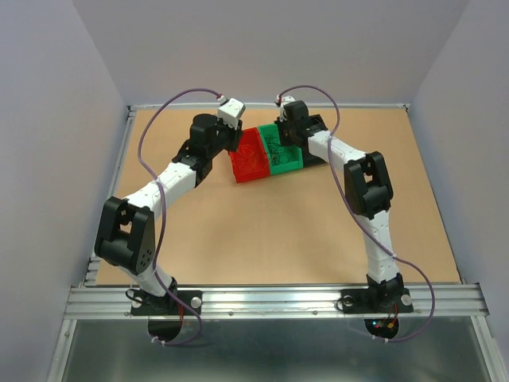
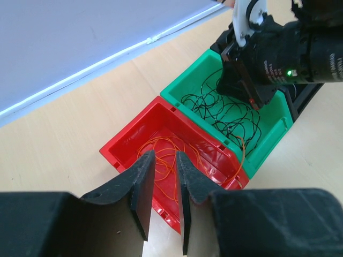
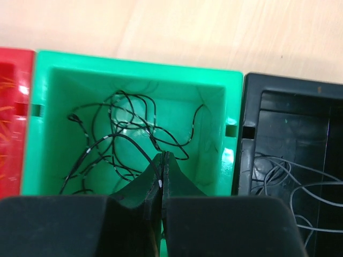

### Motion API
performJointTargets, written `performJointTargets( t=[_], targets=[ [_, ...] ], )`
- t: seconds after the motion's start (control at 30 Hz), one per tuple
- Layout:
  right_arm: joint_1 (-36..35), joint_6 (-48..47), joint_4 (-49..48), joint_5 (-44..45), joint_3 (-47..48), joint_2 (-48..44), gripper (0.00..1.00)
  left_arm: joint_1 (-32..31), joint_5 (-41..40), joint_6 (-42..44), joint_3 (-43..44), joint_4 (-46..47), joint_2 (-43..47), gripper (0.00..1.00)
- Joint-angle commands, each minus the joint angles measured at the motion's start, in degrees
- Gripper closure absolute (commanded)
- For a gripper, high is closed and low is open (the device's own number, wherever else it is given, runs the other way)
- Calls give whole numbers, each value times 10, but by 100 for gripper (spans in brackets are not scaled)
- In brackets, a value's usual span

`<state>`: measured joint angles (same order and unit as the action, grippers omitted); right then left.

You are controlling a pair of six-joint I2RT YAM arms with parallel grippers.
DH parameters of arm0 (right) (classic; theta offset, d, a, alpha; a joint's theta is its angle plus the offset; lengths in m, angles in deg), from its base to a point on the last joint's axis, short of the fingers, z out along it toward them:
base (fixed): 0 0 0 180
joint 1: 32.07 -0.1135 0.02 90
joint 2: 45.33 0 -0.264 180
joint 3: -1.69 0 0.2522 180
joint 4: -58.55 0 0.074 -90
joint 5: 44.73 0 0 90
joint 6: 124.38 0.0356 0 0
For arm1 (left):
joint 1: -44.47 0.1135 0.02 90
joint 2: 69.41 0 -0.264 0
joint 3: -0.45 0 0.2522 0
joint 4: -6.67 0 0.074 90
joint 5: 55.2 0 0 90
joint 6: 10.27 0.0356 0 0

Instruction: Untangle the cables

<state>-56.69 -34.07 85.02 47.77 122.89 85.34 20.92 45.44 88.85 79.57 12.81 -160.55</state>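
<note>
**Site.** Three open bins stand side by side toward the far edge of the worktop (image 1: 262,231), about mid-width. They are a red bin (image 2: 128,126), a green bin (image 3: 134,64) touching it, and a black bin (image 3: 289,85) beyond that, largely under the right arm in the overhead view.

**Cables.** The cables lie sorted by colour.
- The orange wires (image 2: 166,150) are a loose tangle on the red bin's floor.
- The dark wires (image 2: 230,115) are spread across the green bin.
- The pale wires (image 3: 278,171) are in the black bin.
- One orange strand (image 2: 242,152) stands over the wall shared by the red and green bins, its lower end among the dark wires.

**End effectors.**
- The right gripper (image 3: 162,160) is down inside the green bin with its jaws pressed together. A dark strand runs straight into the tips and appears to be nipped there.
- The left gripper (image 2: 164,166) hangs high by the far left corner of the red bin. Its jaws are partly apart and nothing is between them.

**Step in hand (judgement).** Separation looks well advanced. The right arm is working the dark clump, either drawing out a single strand or setting one down.

**Next move (judgement).** If a strand is being drawn out, a slow, straight lift is called for so that it slides free without dragging its neighbours. The crossing orange strand wants a fine pinch and return to the red bin, and the idle left arm is the better placed for that.
</note>
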Motion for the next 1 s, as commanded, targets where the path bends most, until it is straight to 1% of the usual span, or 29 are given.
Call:
performJointTargets(
  t=[0.0,0.13,0.37,0.57,0.6,0.67,0.8,0.87,0.97],
  targets=[
    [-29,-30,2,29,19,19,99,0,0,3,6,22,-2,67],
    [-53,-30,2,54,20,49,99,1,0,3,6,22,-4,67],
    [-57,-5,2,82,11,82,100,1,2,2,4,21,1,67],
    [-58,17,1,105,3,49,99,1,1,3,4,21,0,67],
    [-57,17,1,108,4,33,96,1,2,2,4,20,0,67],
    [-57,21,0,117,8,19,95,1,1,2,4,20,0,67],
    [-56,25,1,124,13,-9,82,1,0,3,4,18,0,67],
    [-57,27,0,124,13,-18,79,1,2,3,6,16,-1,67],
    [-57,30,1,124,13,-21,77,1,3,3,6,15,-3,67]
  ],
)
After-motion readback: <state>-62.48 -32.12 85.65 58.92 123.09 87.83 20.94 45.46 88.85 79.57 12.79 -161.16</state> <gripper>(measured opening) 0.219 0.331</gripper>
